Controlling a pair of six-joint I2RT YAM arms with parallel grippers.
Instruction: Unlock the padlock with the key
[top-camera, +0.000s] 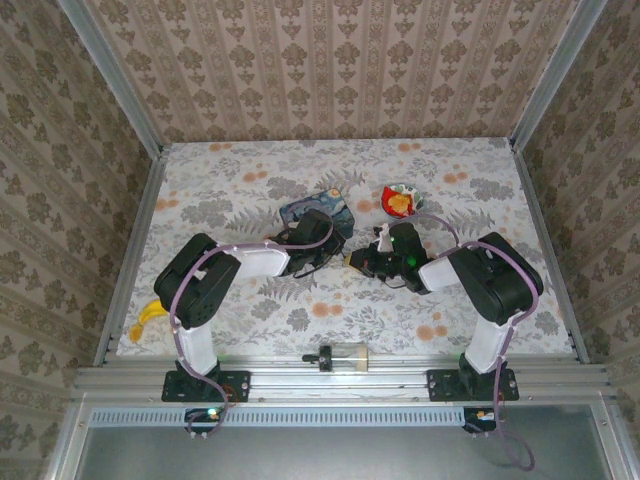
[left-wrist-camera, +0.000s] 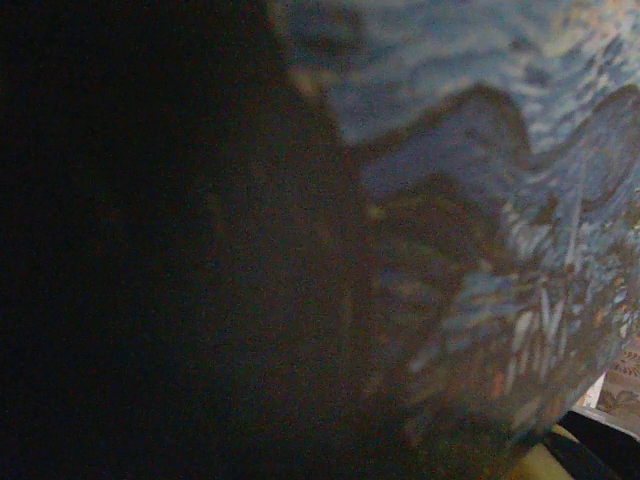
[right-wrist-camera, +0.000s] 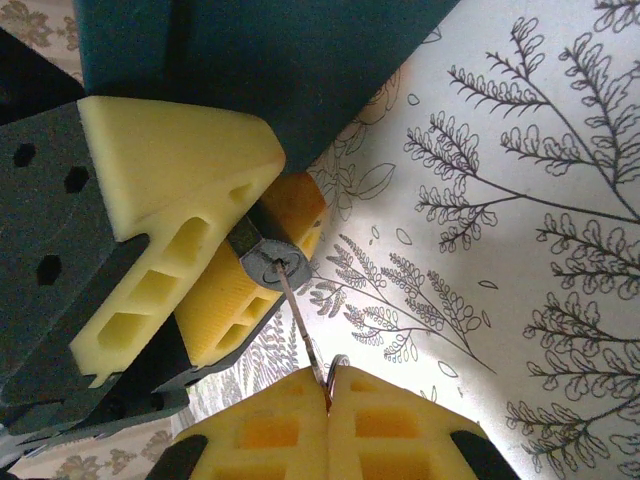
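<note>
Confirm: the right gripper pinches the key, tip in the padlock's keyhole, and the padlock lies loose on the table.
No: the padlock is clamped in the left gripper, not loose on the table. The right gripper does pinch the key, tip in the keyhole. Right wrist view.

The top camera looks down from high behind the near edge over the whole counter (top-camera: 220, 180). The left wrist camera is jammed close against the blue box (left-wrist-camera: 480, 200). The right one peers closely at the padlock (right-wrist-camera: 265, 262), mid-counter.
</note>
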